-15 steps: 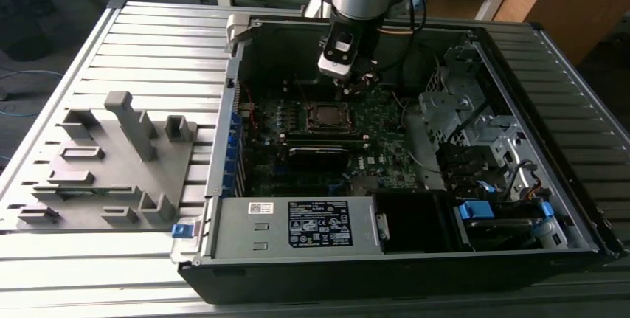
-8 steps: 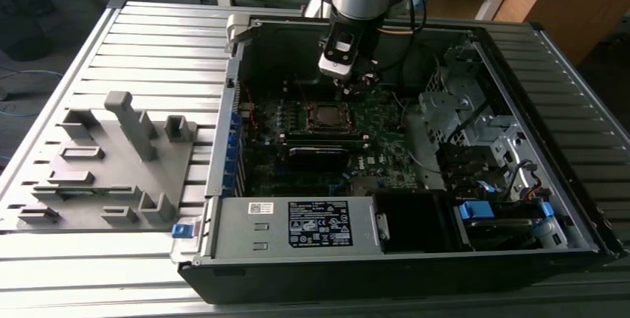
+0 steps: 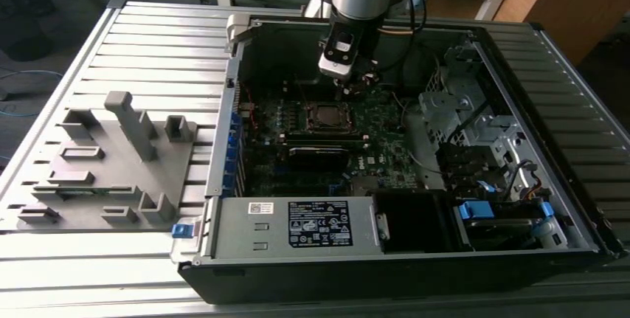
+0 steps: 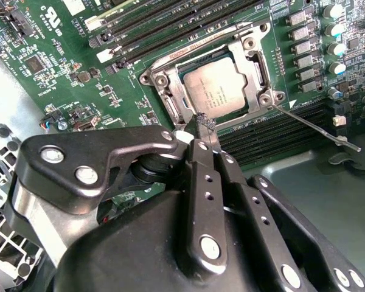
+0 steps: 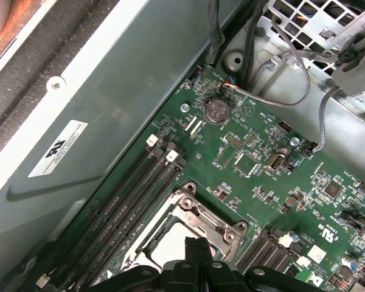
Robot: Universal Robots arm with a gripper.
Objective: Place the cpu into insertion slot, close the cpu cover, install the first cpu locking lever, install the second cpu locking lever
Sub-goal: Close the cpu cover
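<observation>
The cpu [image 4: 216, 91] lies flat in the insertion slot [image 3: 325, 117], its silvery face showing through the window of the cpu cover [image 4: 253, 64]. The cover lies down over the chip. One thin locking lever [image 4: 310, 126] sticks out sideways from a corner of the socket, away from the frame. My gripper [image 4: 205, 123] is shut, with its narrow tips at the socket's edge and close to the cover frame. In the exterior view the gripper [image 3: 352, 83] hangs just behind the socket. The cover [image 5: 201, 216] sits right ahead of the gripper [image 5: 198, 246] in the first wrist view.
The open computer case [image 3: 226, 111] lies on a slatted table. A grey fixture block [image 3: 108, 163] stands at the exterior view's left. Long black memory slots [image 4: 164, 24] flank the socket. A power supply [image 3: 295, 222], a drive cage [image 3: 462, 111] and loose cables [image 5: 292, 79] crowd the case.
</observation>
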